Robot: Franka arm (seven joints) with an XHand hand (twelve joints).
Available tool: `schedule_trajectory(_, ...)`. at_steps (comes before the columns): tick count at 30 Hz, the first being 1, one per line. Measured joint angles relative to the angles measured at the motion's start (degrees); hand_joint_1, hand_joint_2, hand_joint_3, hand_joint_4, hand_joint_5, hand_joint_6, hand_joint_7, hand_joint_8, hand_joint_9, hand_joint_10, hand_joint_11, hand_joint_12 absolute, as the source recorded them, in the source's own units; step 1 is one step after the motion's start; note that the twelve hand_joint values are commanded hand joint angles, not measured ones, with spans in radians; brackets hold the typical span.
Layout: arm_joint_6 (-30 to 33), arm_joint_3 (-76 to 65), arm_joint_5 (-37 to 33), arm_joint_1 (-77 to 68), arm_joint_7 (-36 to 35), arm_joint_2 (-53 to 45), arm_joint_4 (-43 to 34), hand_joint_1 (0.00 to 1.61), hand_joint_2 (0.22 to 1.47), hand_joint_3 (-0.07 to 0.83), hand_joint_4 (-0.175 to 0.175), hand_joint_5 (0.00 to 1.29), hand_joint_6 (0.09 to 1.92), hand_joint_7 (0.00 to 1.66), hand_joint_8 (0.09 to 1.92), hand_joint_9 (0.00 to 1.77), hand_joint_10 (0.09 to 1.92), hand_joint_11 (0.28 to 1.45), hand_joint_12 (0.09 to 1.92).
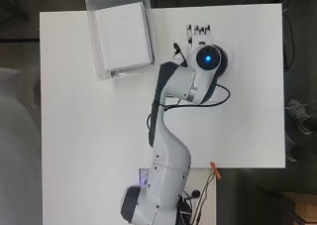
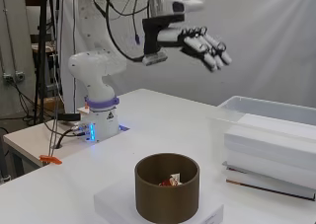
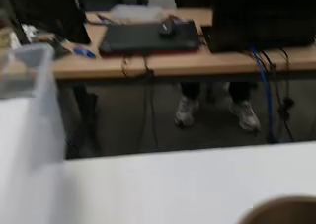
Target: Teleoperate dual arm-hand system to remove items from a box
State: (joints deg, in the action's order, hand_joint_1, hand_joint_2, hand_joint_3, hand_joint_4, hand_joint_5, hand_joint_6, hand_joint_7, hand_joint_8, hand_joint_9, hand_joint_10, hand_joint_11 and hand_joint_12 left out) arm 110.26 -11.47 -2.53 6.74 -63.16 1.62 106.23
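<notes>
A clear plastic box (image 1: 94, 41) sits at the far corner of the white table (image 1: 89, 136), with a stack of flat white items (image 1: 123, 34) inside it. Beside the box, the hand (image 2: 205, 46) hangs high in the air, fingers partly bent and empty. Below the hand stands a brown round container (image 2: 167, 187) holding a small red-and-white item (image 2: 170, 180).

No legible text, number or sign appears in any view. A small dark label on the white block (image 2: 163, 209) under the brown cup (image 2: 167, 187), and a dark strip on the clear box (image 1: 120, 32) front edge, are too small to read.
</notes>
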Motion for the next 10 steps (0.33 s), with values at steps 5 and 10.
schedule_trajectory(5,-0.1,4.9,-1.1,-0.9,1.8,12.9,7.6,0.32,1.02,-0.018,0.090,0.59,0.09,0.67,0.09,0.69,0.09,0.49,0.09)
schedule_trajectory(10,-0.6,6.6,-1.2,-1.2,4.0,18.9,14.2,0.34,1.01,-0.012,0.101,0.58,0.09,0.63,0.09,0.64,0.09,0.49,0.09)
